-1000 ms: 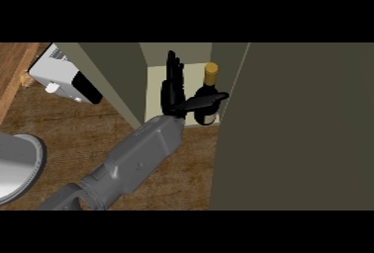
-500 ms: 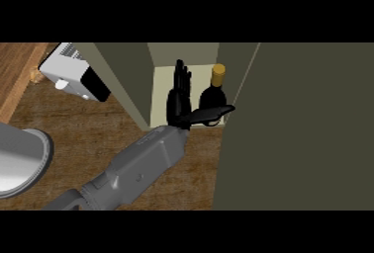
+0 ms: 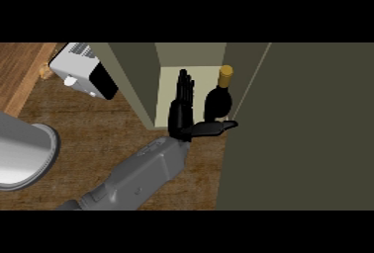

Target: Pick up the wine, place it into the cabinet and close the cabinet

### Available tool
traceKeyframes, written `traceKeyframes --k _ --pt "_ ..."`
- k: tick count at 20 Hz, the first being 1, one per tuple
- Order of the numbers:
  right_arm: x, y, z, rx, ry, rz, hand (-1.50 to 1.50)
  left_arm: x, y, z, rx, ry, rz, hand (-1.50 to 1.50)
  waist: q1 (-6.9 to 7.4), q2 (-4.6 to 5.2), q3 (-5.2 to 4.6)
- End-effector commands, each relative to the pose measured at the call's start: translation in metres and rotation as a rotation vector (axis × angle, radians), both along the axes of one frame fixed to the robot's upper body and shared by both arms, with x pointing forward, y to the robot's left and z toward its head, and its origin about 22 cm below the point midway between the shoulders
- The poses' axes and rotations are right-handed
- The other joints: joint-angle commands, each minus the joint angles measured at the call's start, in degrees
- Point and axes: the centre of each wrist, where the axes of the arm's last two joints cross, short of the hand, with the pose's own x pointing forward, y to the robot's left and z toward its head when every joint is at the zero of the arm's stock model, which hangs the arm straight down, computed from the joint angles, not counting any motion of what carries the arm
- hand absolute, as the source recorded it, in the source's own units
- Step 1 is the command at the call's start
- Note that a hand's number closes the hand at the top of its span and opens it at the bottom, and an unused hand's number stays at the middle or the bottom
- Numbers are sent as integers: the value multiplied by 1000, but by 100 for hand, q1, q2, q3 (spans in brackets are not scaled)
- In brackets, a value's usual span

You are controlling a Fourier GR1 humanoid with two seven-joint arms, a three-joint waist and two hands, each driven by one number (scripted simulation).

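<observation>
- One grey forearm (image 3: 139, 178) enters from the lower left of the frame and runs up toward the centre; which arm it is cannot be told from this view alone.
- Its black hand (image 3: 182, 111) sits at the mouth of the cabinet (image 3: 139, 74), in the upper centre of the frame.
- Hand state: fingers (image 3: 185, 89) straight and pointing toward the top of the frame, thumb (image 3: 211, 128) stretched out sideways to the right. The hand is open and holds nothing.
- The wine bottle (image 3: 217, 101) stands inside the cabinet on its pale floor (image 3: 169, 84), just right of the fingers and just above the thumb. Dark body, yellowish cap at its upper end.
- Whether the thumb touches the base of the bottle cannot be told.
- The cabinet door (image 3: 306, 128) fills the right side of the frame as a broad olive panel; it stands open, its edge beside the bottle.
- A white and black appliance (image 3: 84, 71) sits in the upper left, on the brown wooden counter (image 3: 87, 128).
- A round grey metal vessel (image 3: 22, 155) shows at the left edge, cut off by the frame.
</observation>
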Motion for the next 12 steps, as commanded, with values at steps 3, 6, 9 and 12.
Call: traceKeyframes --k 3,6,9,12 --pt "-10 -5 6 -18 -11 -33 -150 -26 -3 -5 6 -36 -9 -150 103 -29 2" --pt "2 0 8 -17 3 -31 -150 -36 20 -4 11 -43 -39 -150 140 -31 2" --pt "-1 -2 -2 -2 2 -25 -150 -41 34 -6 0 -56 -115 -150 118 -26 3" --pt "1 4 12 -8 -12 -61 -150 -66 21 4 2 -72 -151 -150 133 -34 1"
